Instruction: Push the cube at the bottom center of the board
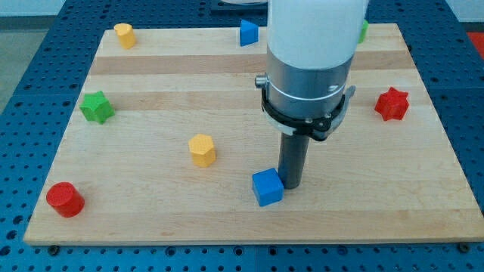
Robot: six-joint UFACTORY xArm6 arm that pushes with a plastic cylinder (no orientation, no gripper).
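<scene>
A blue cube (267, 187) lies near the bottom centre of the wooden board (151, 219). My tip (291, 184) rests on the board right beside the cube's right side, touching or nearly touching it. The rod hangs from the large white and silver arm body (308, 60) that fills the upper middle of the view.
A yellow hexagonal block (202, 149) sits left of centre, a red cylinder (64, 199) at the bottom left, a green star (97, 106) at the left, a yellow block (124, 35) at the top left, a blue block (248, 32) at the top centre, a red star (392, 104) at the right. A green block (364, 30) peeks out behind the arm.
</scene>
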